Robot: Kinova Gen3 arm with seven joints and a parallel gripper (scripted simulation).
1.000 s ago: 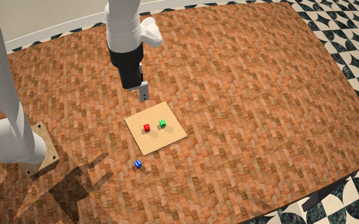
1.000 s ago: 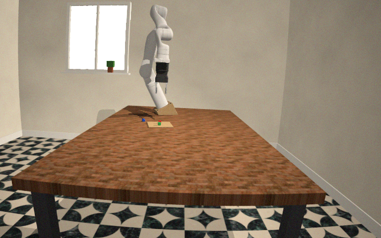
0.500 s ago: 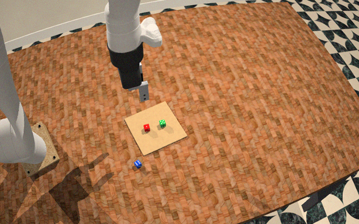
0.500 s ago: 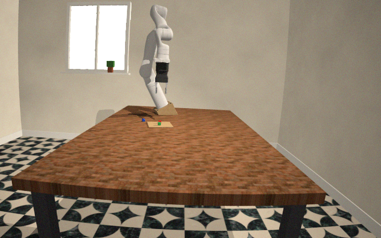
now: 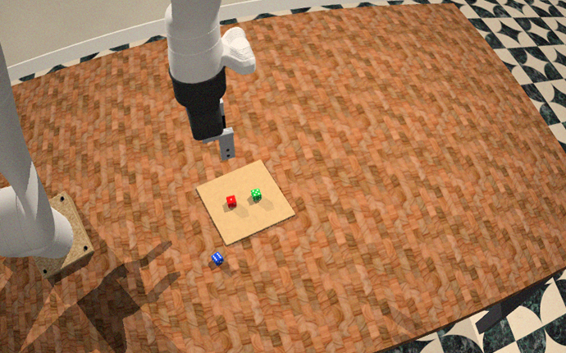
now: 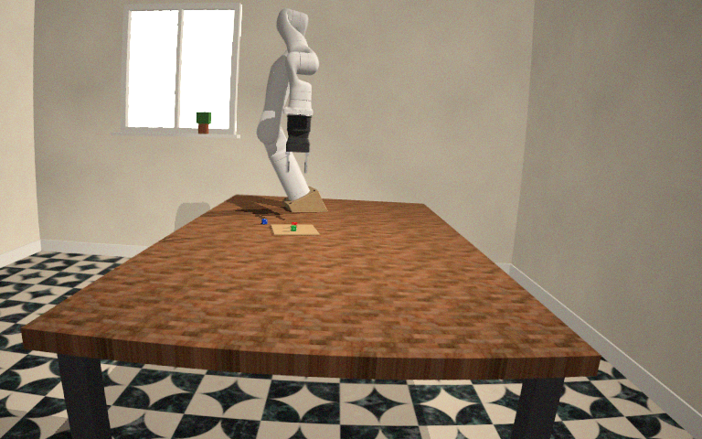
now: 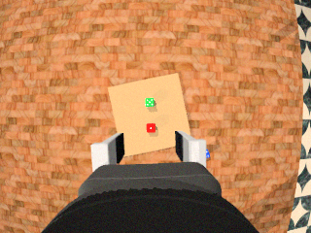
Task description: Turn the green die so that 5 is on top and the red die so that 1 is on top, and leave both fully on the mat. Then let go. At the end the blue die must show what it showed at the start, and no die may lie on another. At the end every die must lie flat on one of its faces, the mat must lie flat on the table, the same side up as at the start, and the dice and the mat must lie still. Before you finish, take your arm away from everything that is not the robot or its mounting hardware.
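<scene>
A tan mat (image 5: 245,201) lies flat on the wooden table. A red die (image 5: 230,201) and a green die (image 5: 255,193) sit flat on it, a little apart, neither touching the other. A blue die (image 5: 216,258) lies on the table off the mat's near corner. My gripper (image 5: 222,149) hangs high above the table, over the mat's far edge, open and empty. In the wrist view the mat (image 7: 150,115), the green die (image 7: 150,101) and the red die (image 7: 151,127) lie far below between my fingers. The blue die (image 7: 208,153) peeks out beside the right finger.
The arm's base stands on a wooden block (image 5: 67,236) at the table's left. The arm's shadow falls on the near left of the table. The table edge runs along the near right. A small plant (image 6: 203,123) stands on the window sill.
</scene>
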